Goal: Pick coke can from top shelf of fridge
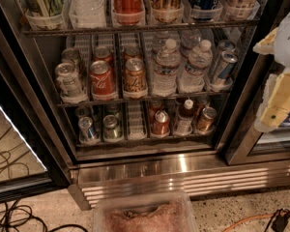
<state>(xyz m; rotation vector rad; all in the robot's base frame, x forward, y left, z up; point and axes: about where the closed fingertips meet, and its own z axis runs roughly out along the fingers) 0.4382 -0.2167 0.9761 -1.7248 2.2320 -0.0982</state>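
The coke can [101, 79], red with white script and a silver top, stands at the front of a wire rack [140, 98] with white ribbed lanes, inside the fridge [150, 170]. A silver-grey can [68, 80] is on its left and a copper-brown can [135, 76] on its right. On the rack above [140, 28], a second red Coca-Cola container [127, 4] stands in a clear cup, its top cut off by the frame. My gripper [279, 88], white and pale yellow, is at the right edge, in front of the fridge's right frame and far right of the can.
Water bottles [166, 66] fill the lanes right of the cans. A lower rack [145, 138] holds more cans and a small bottle. A clear tray [145, 214] lies on the floor in front. Cables [9, 211] run on the floor at left, an orange cord [251, 216] at right.
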